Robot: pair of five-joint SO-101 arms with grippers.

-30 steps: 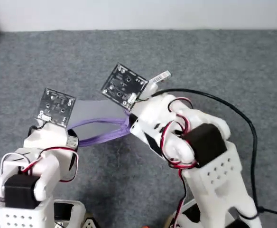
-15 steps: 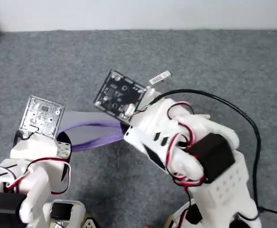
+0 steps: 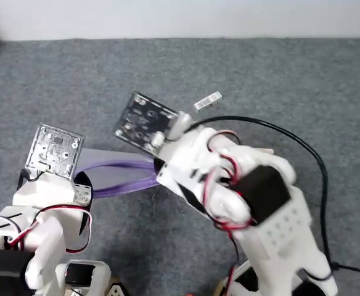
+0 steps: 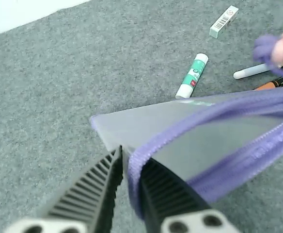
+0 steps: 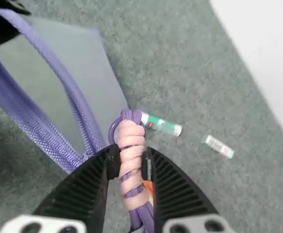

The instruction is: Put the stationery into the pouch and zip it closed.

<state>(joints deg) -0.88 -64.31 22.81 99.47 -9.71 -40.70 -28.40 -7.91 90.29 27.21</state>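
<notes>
Left tool (image 4: 126,156) clamped tight on the pouch (image 4: 180,131), at the end corner where the purple zip (image 4: 248,154) starts. Right tool (image 5: 128,156) clamped on the zip pull (image 5: 131,141), a pink-and-purple cord loop at the pouch's other end. Stretched between the two over the desk (image 4: 44,73), mouth agape along the zip; whether resting on the desk or just clear of it, hard to tell.

Looks light but fairly stiff: thin grey fabric, no frame, likely to hold its form where unsupported. Probably keeps its shape even without tension, but best held at both ends, as now. Cord loop soft but knobbly, likely a sure hold; zip tape ridged, unlikely to slip. Not fragile. For feeding things in, better to grip one lip near mid-zip and lift than to pull at the corner.

Beyond the pouch, on its far side from the arms: glue stick (image 4: 192,75) nearest, white marker (image 4: 250,72) and orange pen (image 4: 272,85) by its pull end, small white box (image 4: 224,21) farther out. All outside the pouch, none yet packed.

Against a second ago: pouch dragged sideways, away from the small white box; both wrists gone along with it. Over the last half second, left arm steady, right wrist edged a little further the same way. Span of pouch between the tools about the same; zip no more closed than before.
</notes>
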